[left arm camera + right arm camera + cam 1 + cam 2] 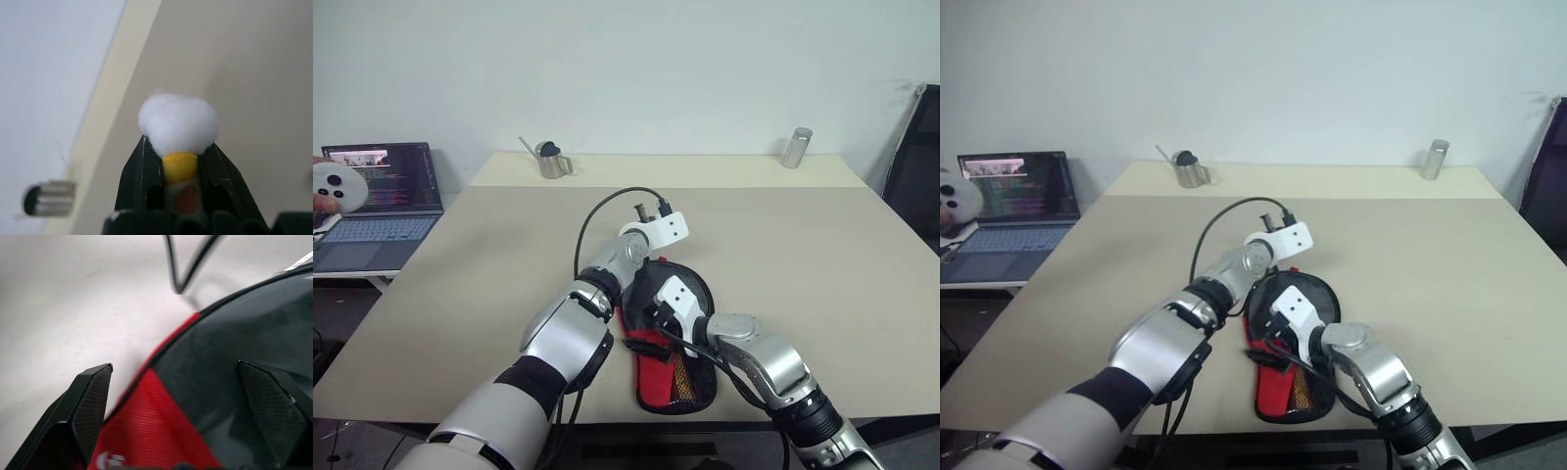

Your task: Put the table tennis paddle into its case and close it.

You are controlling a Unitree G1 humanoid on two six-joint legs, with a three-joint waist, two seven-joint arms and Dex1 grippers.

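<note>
Case (680, 377), black with a red lower panel, lies on the tabletop (822, 264) near its front edge. Right gripper (171, 382) hovers over it, fingers spread wide. Left gripper (178, 161) pinches a white-tufted yellow piece (178, 132).

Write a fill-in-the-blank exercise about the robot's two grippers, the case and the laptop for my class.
1. The left gripper is shut on a small fluffy ball coloured ____.
2. The right gripper hangs over the case, and it is ____ (open or shut).
3. The lower panel of the case is coloured ____.
4. The laptop stands on the robot's ____ side.

Missing words: white; open; red; left.
</note>
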